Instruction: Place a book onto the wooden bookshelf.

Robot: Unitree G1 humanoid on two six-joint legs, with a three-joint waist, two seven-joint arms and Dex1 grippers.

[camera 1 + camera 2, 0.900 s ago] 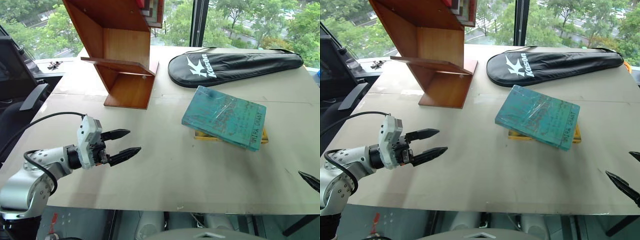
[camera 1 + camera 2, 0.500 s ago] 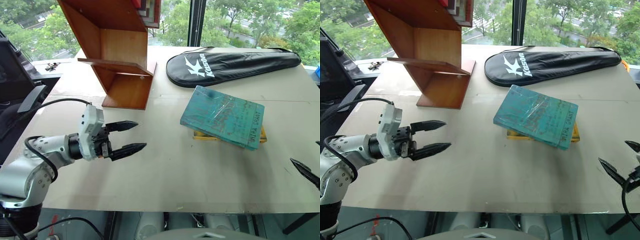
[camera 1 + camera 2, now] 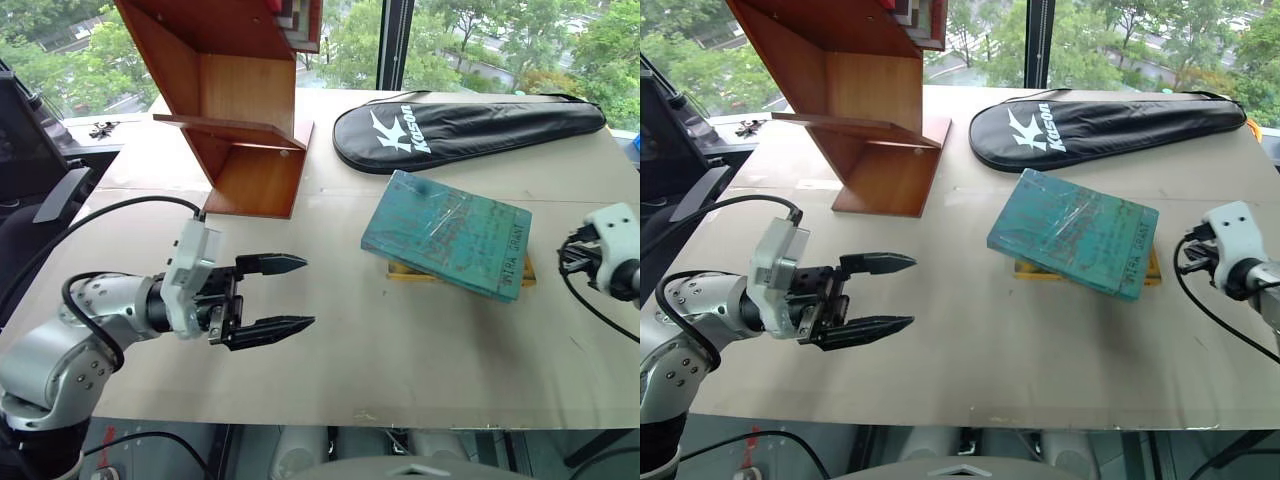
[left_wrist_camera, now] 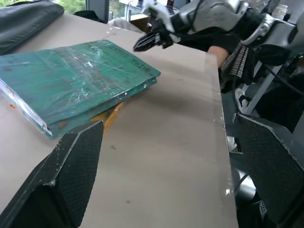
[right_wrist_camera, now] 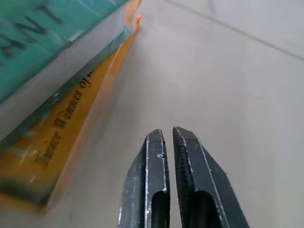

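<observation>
book (image 3: 447,233) right of bookshelf (image 3: 228,95)

The book (image 3: 448,233) reads "MIRA GRANT"; the black racket bag (image 3: 470,128) reads "KASON".

Left gripper (image 3: 290,295) held low over the table, pointing rightward, fingers spread wide, nothing held. Right gripper (image 5: 170,137) angled downward, fingers pressed together, empty.

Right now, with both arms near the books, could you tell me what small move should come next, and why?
Probably push the books leftward with the right gripper, toward the waiting left gripper. Its fingers are open and empty, apart from the book, which lies on a yellow book on the table. The right gripper, shut, sits beside the stack, and the wooden bookshelf waits behind.
</observation>
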